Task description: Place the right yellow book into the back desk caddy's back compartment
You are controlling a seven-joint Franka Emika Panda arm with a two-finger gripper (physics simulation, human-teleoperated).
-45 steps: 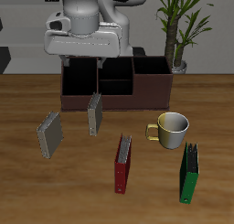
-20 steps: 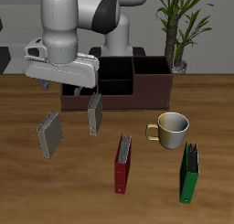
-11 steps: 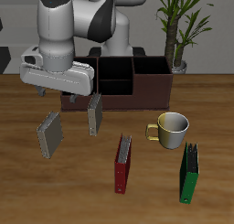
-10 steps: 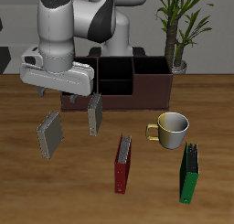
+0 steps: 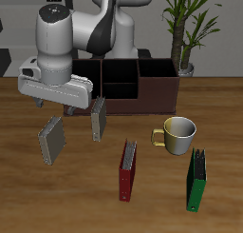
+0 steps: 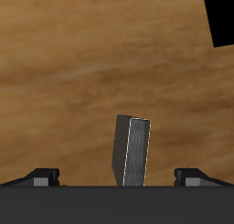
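The right yellow book point(image 5: 50, 139) is a small grey-tan hardback standing tilted on the wooden table, nearer the front edge than the caddy. My gripper point(image 5: 54, 106) hangs open and empty just above and behind it. In the wrist view the book point(image 6: 132, 150) stands below the gripper point(image 6: 117, 177), between the two spread fingertips point(image 6: 44, 176). The back desk caddy point(image 5: 157, 92) is a long dark maroon box at the table's back. Its narrow middle section point(image 5: 120, 73) shows dark inner walls. The arm hides one end of the caddy.
The twin grey-tan book point(image 5: 98, 118) stands close beside the gripper, in front of the caddy. A red book point(image 5: 127, 168), a pale mug point(image 5: 177, 134) and a green book point(image 5: 196, 178) stand nearer the front. A potted plant point(image 5: 183, 28) is behind the caddy.
The gripper has moved from over the caddy sideways and forward, and lower, to a spot above the right yellow book. No book has moved.
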